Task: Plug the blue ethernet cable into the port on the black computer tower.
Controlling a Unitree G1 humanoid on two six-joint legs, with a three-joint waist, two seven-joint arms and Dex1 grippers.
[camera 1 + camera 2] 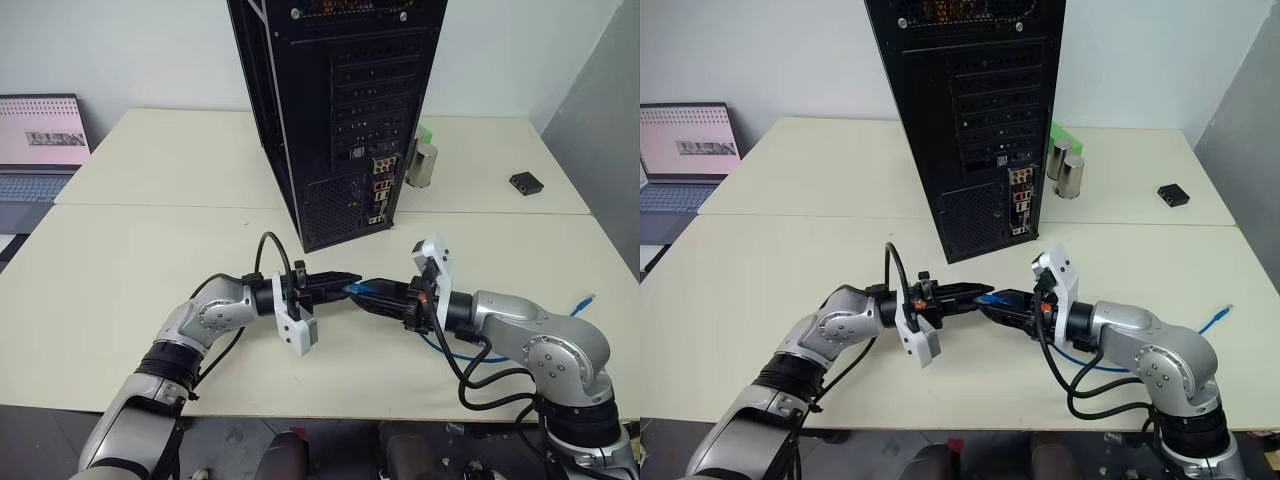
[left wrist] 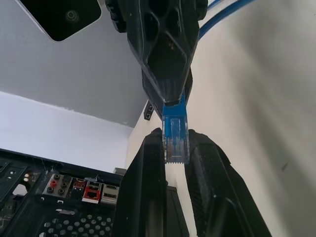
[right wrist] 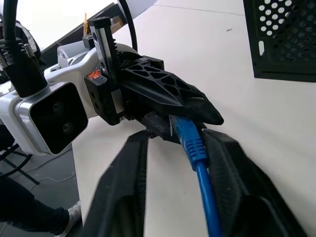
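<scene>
Blue ethernet cable (image 3: pixel 190 143) plug pinched by left gripper (image 1: pixel 345 287), right gripper (image 3: pixel 173 148) fingers loosely flanking cord, port (image 2: pixel 92 192) in left wrist view

The blue ethernet cable (image 1: pixel 361 288) hangs unplugged, well short of the upright black computer tower (image 1: pixel 330 110).

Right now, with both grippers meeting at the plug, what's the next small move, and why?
Probably keep the left gripper shut on the plug and wait: the right gripper sits at the cable just behind it, but I can't tell whether it has a hold yet.
</scene>
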